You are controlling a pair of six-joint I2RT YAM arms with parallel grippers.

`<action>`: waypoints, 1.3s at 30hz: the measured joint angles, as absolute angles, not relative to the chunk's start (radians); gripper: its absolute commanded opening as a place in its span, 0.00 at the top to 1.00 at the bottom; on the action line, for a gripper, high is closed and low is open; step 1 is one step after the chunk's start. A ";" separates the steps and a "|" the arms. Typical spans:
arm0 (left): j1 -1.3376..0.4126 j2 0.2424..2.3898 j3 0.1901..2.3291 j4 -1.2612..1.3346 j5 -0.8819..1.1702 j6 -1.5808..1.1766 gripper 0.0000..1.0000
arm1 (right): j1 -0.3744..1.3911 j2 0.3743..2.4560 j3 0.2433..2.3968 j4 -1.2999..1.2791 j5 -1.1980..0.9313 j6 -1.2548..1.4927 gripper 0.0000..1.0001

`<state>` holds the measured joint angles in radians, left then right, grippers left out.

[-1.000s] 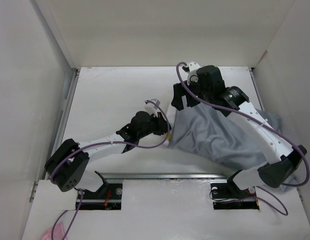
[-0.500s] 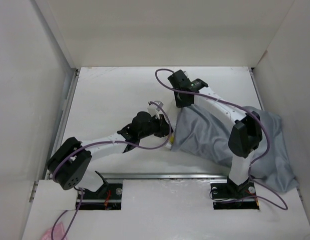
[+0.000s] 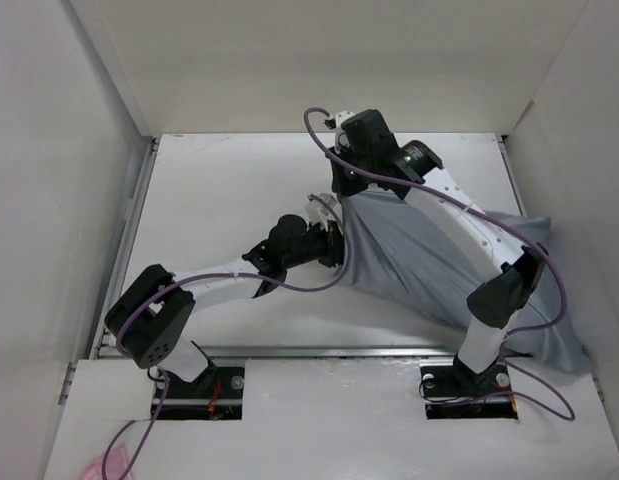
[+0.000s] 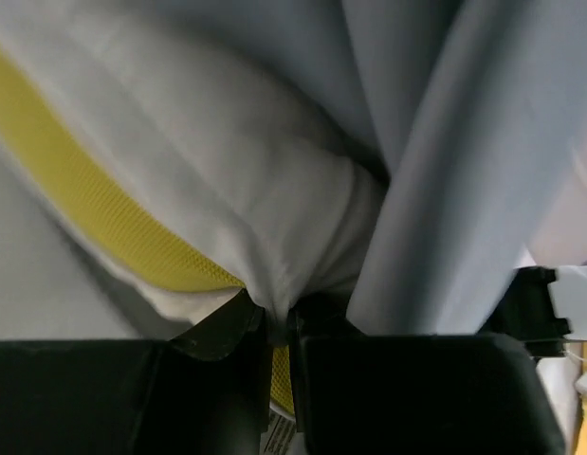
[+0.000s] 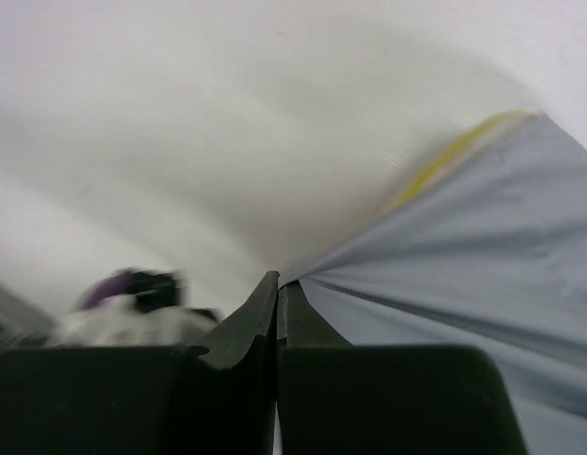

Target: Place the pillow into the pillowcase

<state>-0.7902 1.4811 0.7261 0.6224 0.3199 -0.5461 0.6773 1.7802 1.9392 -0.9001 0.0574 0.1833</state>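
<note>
The pillow [image 4: 227, 190], puffy white, yellow-edged, is pinched by left jaws; right jaws grip grey pillowcase [image 5: 464, 256].

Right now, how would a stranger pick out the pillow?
Start at the big grey pillowcase on the right half of the white table. At its left edge, where the left gripper pinches, a white puffy cushion shows: the pillow. Only it has a yellow edge strip; the cloth around is plain grey.

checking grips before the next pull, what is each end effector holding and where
Left end effector pinches the pillow at its white edge beside the yellow strip; right end effector pinches the pillowcase at its grey edge.
</note>
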 measured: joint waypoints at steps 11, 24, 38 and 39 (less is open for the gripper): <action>-0.777 1.674 0.934 0.936 0.556 -0.611 0.71 | 0.696 1.880 2.420 -1.048 -0.224 0.070 1.00; -0.655 1.394 0.685 0.464 0.345 -0.635 0.01 | 0.755 1.964 2.246 -0.919 -0.240 0.149 0.78; -0.590 0.837 0.488 -0.067 -0.202 -0.858 0.30 | 0.772 2.005 2.044 -0.897 -0.208 0.093 0.33; -0.567 0.851 0.486 -0.071 -0.219 -0.872 0.38 | 0.773 2.005 2.044 -0.897 -0.196 0.087 0.33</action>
<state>-0.5674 0.8513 0.4862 -0.0711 -0.2188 -0.8722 0.7731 2.0052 2.0441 -0.8970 -0.1959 0.0872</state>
